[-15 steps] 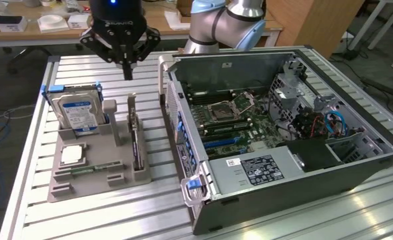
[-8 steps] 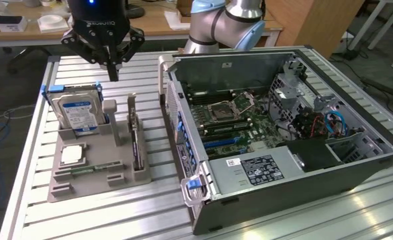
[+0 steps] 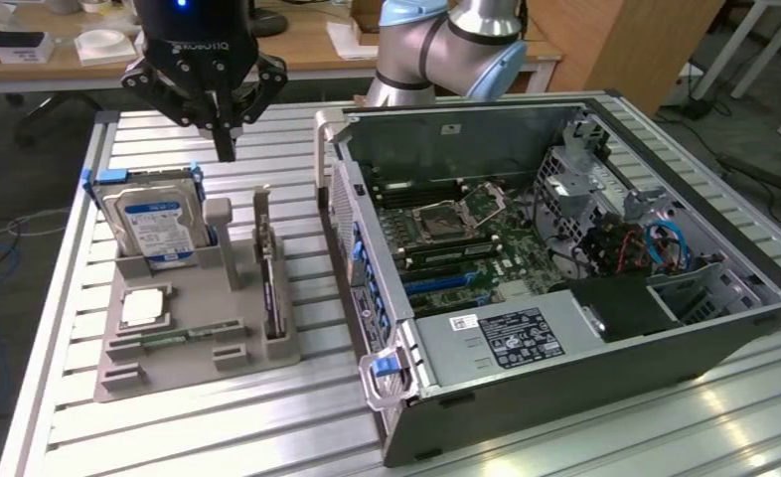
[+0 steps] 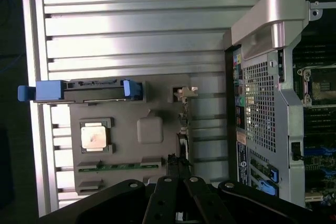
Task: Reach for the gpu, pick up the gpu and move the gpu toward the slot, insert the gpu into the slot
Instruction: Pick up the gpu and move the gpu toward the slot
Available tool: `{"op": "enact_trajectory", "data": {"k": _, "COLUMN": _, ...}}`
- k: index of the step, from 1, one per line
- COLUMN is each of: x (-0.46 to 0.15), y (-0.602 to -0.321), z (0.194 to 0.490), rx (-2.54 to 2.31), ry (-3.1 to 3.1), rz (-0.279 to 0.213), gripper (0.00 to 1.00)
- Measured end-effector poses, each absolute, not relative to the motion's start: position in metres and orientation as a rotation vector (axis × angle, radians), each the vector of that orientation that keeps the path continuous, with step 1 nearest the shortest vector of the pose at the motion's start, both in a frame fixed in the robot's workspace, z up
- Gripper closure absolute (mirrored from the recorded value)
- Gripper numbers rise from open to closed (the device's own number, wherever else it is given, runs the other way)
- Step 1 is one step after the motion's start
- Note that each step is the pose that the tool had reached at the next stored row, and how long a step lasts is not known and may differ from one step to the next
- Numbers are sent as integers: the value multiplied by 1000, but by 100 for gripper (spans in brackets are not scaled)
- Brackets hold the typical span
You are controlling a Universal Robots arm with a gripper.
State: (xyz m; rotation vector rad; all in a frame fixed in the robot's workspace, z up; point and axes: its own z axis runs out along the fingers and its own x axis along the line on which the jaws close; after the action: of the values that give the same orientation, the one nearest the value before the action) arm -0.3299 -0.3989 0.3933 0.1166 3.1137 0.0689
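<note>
The gripper [image 3: 225, 147] hangs with its fingers pressed together and nothing between them, above the side of the holder [image 3: 232, 298] nearest the case, around the middle of its length. The gpu [image 3: 271, 288] is not yet touched. It stands on its thin edge in the holder's channel on the side nearest the case [image 3: 603, 378]. From the fingertips it lies almost straight below. Its long axis runs along that side of the holder, from the far edge toward the near edge. In the wrist view the card's thin top edge appears as a narrow line leading almost straight to the fingertips, so the gripper looks roughly in line with the card's length and roughly over its middle, not near its far end. By count: one arm with one gripper, one gpu, one holder and one open case. The holder also carries one hard drive [image 3: 161, 224], one processor [image 3: 143, 308] and one memory stick [image 3: 179, 338]. Several slots lie on the board inside the case; I cannot tell which is meant.
</note>
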Motion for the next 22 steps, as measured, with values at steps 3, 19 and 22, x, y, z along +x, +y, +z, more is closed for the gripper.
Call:
{"op": "enact_trajectory", "data": {"k": 3, "x": -330, "y": -399, "z": 393, "rx": 117, "ry": 3114, "rz": 69, "gripper": 90}}
{"op": "enact_trajectory", "data": {"k": 19, "x": -330, "y": -401, "z": 393, "rx": 73, "ry": 3116, "rz": 66, "gripper": 53}}
{"op": "enact_trajectory", "data": {"k": 22, "x": -330, "y": -401, "z": 389, "rx": 11, "ry": 3119, "rz": 66, "gripper": 53}}
